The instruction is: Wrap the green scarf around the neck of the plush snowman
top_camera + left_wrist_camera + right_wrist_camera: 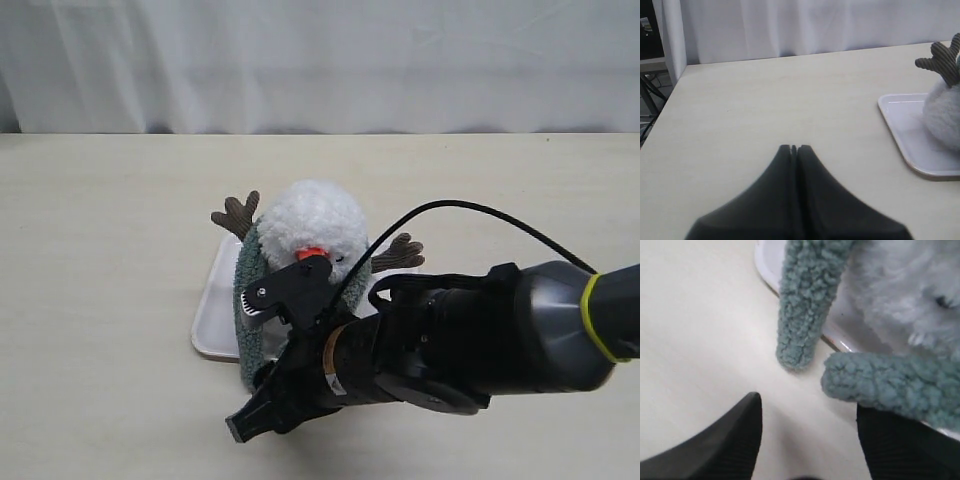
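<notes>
The plush snowman point(312, 222) sits on a white tray point(210, 322) near the middle of the counter point(100, 250). The green scarf point(247, 290) is draped at its neck: a broad band runs down the snowman's left side and over the near edge of the tray. A sliver of green also shows to the right of the head.

The right claw point(268, 355) has reached across from the right and hangs just in front of the snowman. Its jaws are apart with nothing between them. The right wrist view shows two scarf ends ahead of the claw. One end point(802, 315) trails off the tray rim onto the counter. The other point(880, 382) lies crosswise just beside one finger, and I cannot tell whether it touches. The left claw point(794, 148) is pressed together and empty, over bare counter well to the left of the tray.

I judge the draping done and the wrap itself only partly made, since both ends hang loose at the front. The next move calls for pinching one end and carrying it across under the orange nose. The pull should be gentle, so the light plush does not tip or slide off the tray.

No brand or writing can be read; a small tag on the right arm is too blurred to make out
</notes>
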Action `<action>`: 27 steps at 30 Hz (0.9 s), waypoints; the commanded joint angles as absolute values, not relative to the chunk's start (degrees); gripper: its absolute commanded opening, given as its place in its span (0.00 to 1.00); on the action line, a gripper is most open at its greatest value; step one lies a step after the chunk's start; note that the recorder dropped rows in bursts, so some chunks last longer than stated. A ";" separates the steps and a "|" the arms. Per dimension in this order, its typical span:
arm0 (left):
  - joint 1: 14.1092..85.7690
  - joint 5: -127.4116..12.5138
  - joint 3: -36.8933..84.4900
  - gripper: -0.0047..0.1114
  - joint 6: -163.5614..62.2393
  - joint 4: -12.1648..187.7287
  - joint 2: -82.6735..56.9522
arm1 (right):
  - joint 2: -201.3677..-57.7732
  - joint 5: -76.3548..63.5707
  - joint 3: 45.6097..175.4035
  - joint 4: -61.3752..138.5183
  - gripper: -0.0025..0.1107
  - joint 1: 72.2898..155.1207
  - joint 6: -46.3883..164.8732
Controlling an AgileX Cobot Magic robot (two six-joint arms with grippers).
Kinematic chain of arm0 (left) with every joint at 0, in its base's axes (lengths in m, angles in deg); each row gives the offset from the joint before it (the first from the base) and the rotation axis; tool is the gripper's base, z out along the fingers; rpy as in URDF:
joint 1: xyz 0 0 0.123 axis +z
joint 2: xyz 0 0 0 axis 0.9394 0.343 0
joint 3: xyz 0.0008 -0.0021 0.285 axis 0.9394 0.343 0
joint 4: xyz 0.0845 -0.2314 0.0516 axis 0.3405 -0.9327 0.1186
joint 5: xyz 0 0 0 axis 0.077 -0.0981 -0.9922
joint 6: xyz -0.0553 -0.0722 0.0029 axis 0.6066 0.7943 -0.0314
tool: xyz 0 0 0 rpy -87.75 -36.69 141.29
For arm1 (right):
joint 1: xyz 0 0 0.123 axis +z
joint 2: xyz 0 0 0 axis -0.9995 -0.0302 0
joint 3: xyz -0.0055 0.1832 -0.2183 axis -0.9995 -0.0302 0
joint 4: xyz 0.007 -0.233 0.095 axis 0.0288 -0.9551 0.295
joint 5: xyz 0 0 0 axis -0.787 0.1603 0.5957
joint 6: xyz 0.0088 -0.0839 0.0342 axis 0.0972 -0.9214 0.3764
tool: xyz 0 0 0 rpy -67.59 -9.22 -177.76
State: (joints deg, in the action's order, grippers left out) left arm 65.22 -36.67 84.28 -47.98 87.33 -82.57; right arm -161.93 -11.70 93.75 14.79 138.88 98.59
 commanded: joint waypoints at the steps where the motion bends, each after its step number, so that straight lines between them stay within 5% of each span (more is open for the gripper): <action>1: 65.33 -37.20 84.49 0.04 -47.89 87.26 -82.67 | -161.40 -10.35 93.53 16.96 0.50 141.14 97.95; 15: 65.33 -37.20 84.49 0.04 -47.89 87.26 -82.67 | -142.90 -12.66 96.86 11.96 0.49 145.34 96.29; 21: 65.33 -37.20 84.49 0.04 -47.89 87.26 -82.67 | -141.29 -15.66 96.86 11.96 0.19 136.20 96.42; 22: 65.33 -37.20 84.49 0.04 -47.89 87.26 -82.67 | -141.29 -15.66 96.86 11.96 0.23 134.45 94.46; 25: 65.33 -37.20 84.49 0.04 -47.89 87.26 -82.67 | -141.29 -15.66 96.86 11.96 0.56 132.80 93.73; 27: 65.33 -37.20 84.49 0.04 -47.89 87.26 -82.67 | -141.29 -16.20 97.21 11.96 0.59 132.80 93.73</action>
